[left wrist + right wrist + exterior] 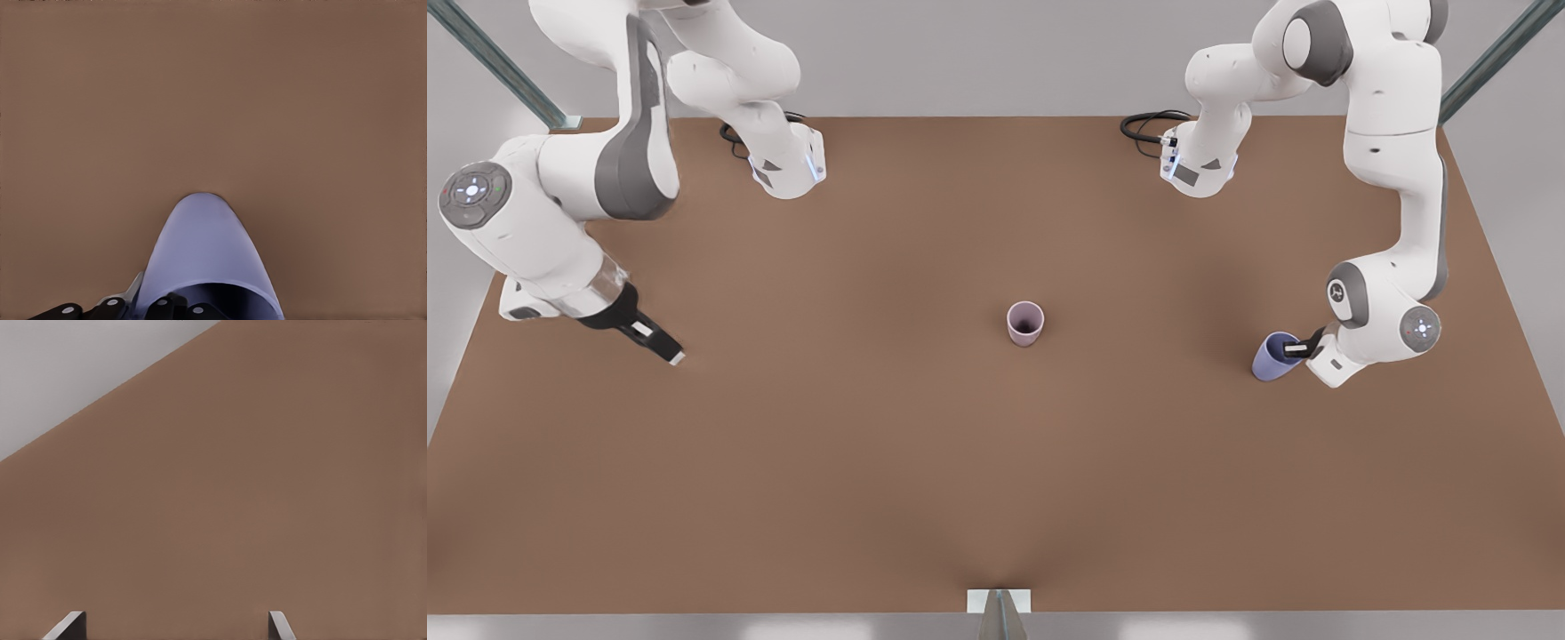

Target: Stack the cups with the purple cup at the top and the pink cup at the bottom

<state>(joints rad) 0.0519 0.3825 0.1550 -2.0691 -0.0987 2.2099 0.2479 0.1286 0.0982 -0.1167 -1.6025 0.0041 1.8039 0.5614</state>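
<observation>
1. Pink cup (1025,323) stood upright on the brown table (871,462), near the middle, mouth up, nothing touching it.
2. Purple cup (1272,356) was well off toward the front view's right, tilted, base pointing down-left and rim up against the left gripper (1300,348).
3. Left gripper was at the purple cup's rim: a dark finger crossed the mouth in the front view. In the left wrist view the cup (205,257) ran away from the camera, rim nearest, with the dark fingers (175,307) on its wall on both sides of the rim. Read as clamped on the cup wall.
4. Whether the cup's base touched the table or was just clear of it: couldn't tell.
5. The two cups were well apart, with bare table between them.
6. Right gripper (665,348) was at the front view's left, low over the table, pointing down and toward the centre, holding nothing. That arm was waiting.
7. Right wrist view showed its two fingertips (67,627) spread wide apart with bare table (253,493) between them, so spread and empty. Grey floor past the table edge showed in one corner.
8. Both arm bases sat along the table's far edge, each with a black cable (1147,124) beside it.
</observation>
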